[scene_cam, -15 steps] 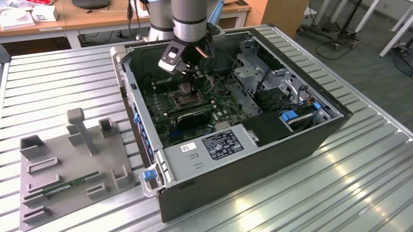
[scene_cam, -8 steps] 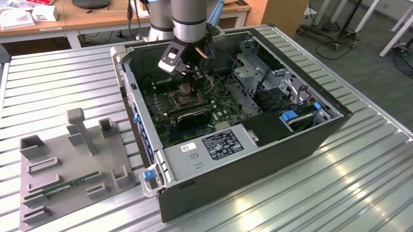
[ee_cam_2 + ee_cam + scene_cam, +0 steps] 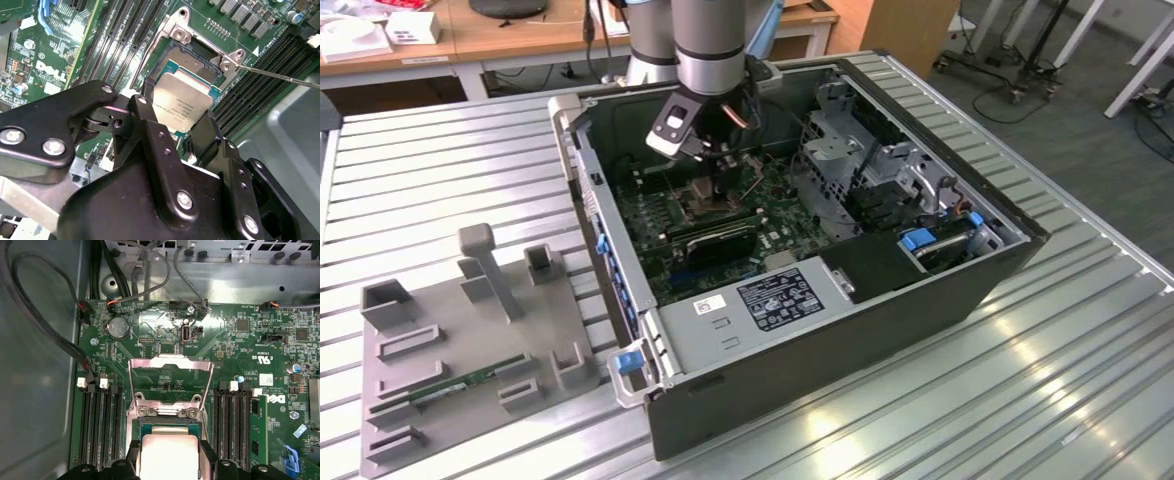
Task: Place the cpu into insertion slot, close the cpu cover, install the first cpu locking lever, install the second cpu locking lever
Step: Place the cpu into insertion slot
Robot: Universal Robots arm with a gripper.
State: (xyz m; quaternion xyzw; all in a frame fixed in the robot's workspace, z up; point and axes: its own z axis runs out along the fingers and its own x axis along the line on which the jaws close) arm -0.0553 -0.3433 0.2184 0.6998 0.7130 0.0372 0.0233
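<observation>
- While I keep the tool [image 3: 176, 120] clenched on the cpu [image 3: 182, 102], with its fingers [image 3: 150, 125] pressing two opposite edges, the chip hangs face up directly over the insertion slot [image 3: 192, 54]. I cannot tell whether its underside touches the slot.
- In the first wrist view, the cpu cover [image 3: 171, 363] stands raised at the far edge of the insertion slot, beyond the cpu [image 3: 169, 452]. The slot's opening is unobstructed.
- A thin metal lever [image 3: 280, 75] runs outward from one corner of the insertion slot and is not latched.
- In the exterior view, the tool [image 3: 714, 190] reaches down to the insertion slot inside the open computer case [image 3: 761, 400], which lies on the ribbed surface [image 3: 1041, 400].
- Risk, as I judge it: the chip looks slightly tilted against the insertion slot, so a corner could land on the silvery rim and seat crooked, damaging the contacts beneath.
- Risk: the grip is on thin edges alone, so any sideways scrape against the insertion slot's rim could twist the chip between the fingers.
- Risk: the raised cover is close to the insertion slot, and a knock from the tool could tip it down onto an unseated chip.
</observation>
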